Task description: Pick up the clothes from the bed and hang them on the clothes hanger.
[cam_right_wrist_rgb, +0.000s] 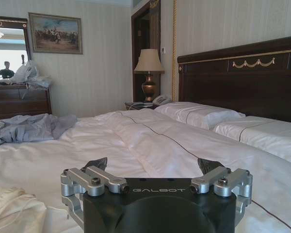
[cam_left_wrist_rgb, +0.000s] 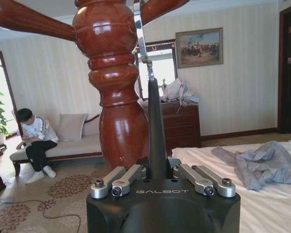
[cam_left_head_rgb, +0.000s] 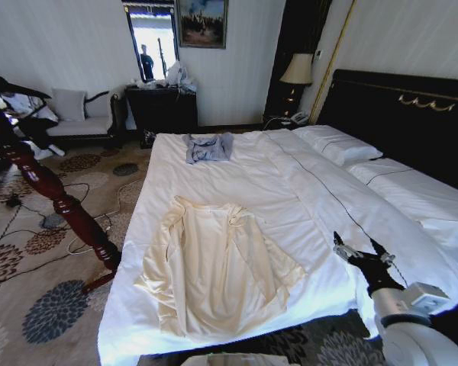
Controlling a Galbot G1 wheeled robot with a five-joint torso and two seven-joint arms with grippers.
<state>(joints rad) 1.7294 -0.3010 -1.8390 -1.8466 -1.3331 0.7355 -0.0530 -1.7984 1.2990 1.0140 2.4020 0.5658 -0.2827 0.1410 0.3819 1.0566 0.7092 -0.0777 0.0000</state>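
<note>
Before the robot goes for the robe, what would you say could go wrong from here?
1. The robe lies spread flat on the bed, so the open right gripper, off to its side, might pinch the sheet too.
2. The left gripper is shut on the hanger right beside the wooden pole; a swing could knock the pole.
3. The grey garment lies apart from the robe, though it could be taken by mistake.
</note>
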